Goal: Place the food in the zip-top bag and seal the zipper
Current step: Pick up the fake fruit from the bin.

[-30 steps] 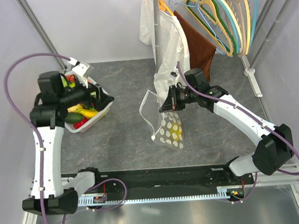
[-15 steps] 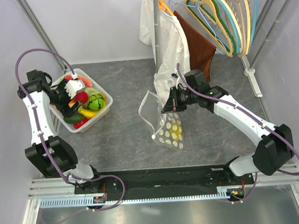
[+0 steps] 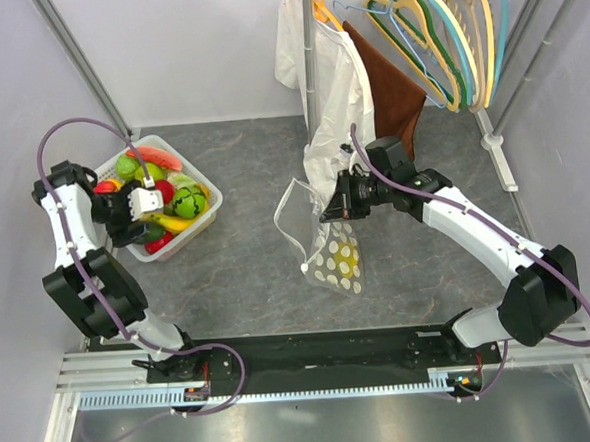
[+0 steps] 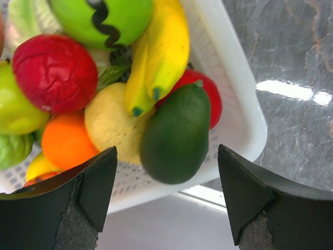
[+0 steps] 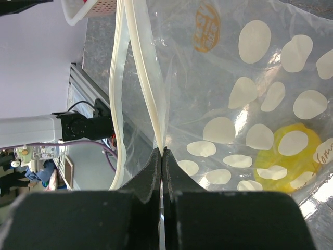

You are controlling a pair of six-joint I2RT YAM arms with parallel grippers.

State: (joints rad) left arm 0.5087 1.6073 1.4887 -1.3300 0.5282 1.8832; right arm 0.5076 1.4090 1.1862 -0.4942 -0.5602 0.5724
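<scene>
Over basket [image 4: 244, 114]: left end effector [image 3: 127, 213], nearer

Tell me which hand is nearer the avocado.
Left. The left hand hovers open just above the avocado in the basket; the right hand is far across the table, shut on the bag.

A robot lab cell: plain lilac walls [image 3: 194, 47]; aluminium mounting rail [image 3: 385, 386] along the near edge; garment rack with hangers [image 3: 444, 42] at far right.
</scene>
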